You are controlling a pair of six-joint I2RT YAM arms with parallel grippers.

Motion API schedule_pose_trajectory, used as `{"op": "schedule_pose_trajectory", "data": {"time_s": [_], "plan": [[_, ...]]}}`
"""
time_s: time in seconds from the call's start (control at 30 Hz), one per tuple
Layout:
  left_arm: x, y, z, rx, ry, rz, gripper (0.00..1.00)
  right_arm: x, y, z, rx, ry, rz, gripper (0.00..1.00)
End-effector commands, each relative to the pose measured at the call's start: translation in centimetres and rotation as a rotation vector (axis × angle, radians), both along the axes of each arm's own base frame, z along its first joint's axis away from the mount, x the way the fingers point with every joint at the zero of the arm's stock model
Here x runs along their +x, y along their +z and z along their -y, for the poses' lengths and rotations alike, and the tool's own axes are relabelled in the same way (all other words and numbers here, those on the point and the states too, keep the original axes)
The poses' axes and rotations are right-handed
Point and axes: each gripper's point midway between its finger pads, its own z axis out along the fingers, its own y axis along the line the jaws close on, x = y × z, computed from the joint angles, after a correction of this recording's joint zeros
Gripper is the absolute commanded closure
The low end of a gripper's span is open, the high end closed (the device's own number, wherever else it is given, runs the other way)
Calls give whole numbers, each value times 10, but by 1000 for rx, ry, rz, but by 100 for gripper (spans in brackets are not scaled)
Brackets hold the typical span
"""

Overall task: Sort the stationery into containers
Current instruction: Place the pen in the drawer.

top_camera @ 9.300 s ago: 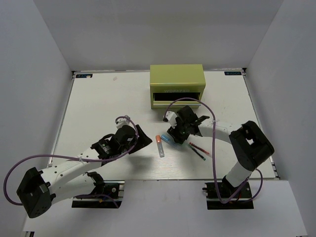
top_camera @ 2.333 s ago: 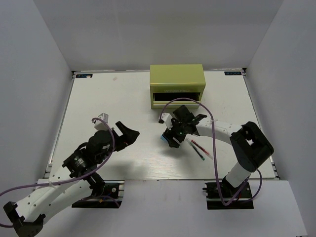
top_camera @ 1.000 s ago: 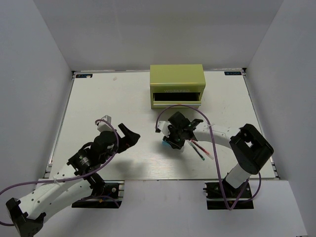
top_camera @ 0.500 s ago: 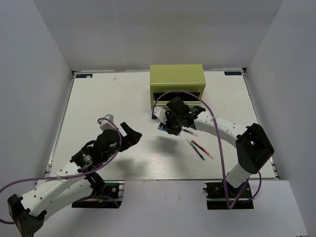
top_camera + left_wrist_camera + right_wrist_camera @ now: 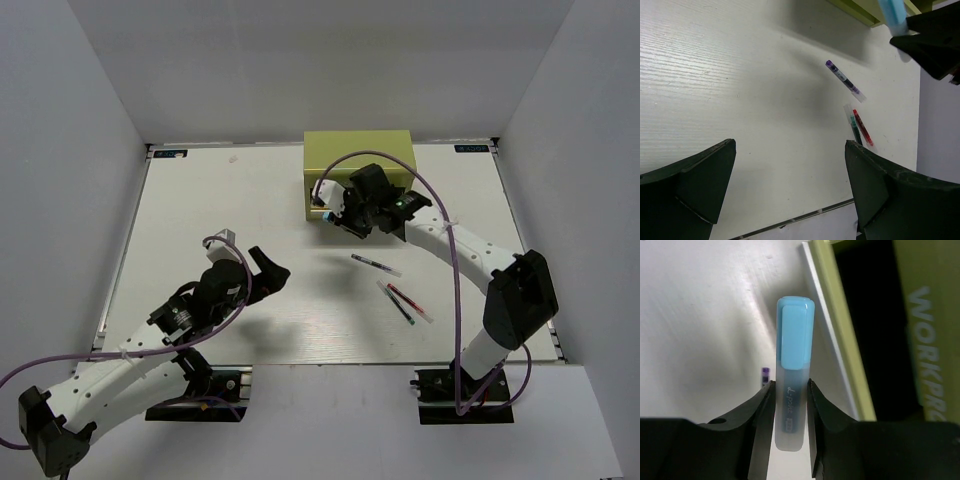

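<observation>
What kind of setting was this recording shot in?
Probably a lab robot test cell, not a home or office: plain white walls box in a white table, two arms are bolted at its near edge, and the props are an olive-green tool chest, thin pens and a blue marker.

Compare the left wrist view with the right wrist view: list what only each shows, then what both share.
Only the left wrist view: the open left hand, and the red pen and dark pen lying together on the table. Only the right wrist view: the dark drawer opening and WORKPRO lettering. Both: the blue marker gripped by the right hand, and the olive-green chest.
</observation>
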Motion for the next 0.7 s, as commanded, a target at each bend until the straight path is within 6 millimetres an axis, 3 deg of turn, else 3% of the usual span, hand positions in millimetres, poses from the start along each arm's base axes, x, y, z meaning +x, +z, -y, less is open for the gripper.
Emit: {"op": "schedule_pose_trajectory", "data": {"time_s": [0.0,0.1,0.3,0.5,0.67], "plan": [[4,14,3,-22,-6,40,0,31,55,2,54,-22,173,100],[4,10,2,-15,-6,34,0,45,78,5,67,-27,253,100],[3,12,2,-22,-6,40,0,63,93,12,60,-41,318,100],[3,17,4,-38,-14,50,0,80,76,21,-28,-19,375,100],[2,15,3,-32,-14,43,0,93,69,29,-73,1,405,86]]}}
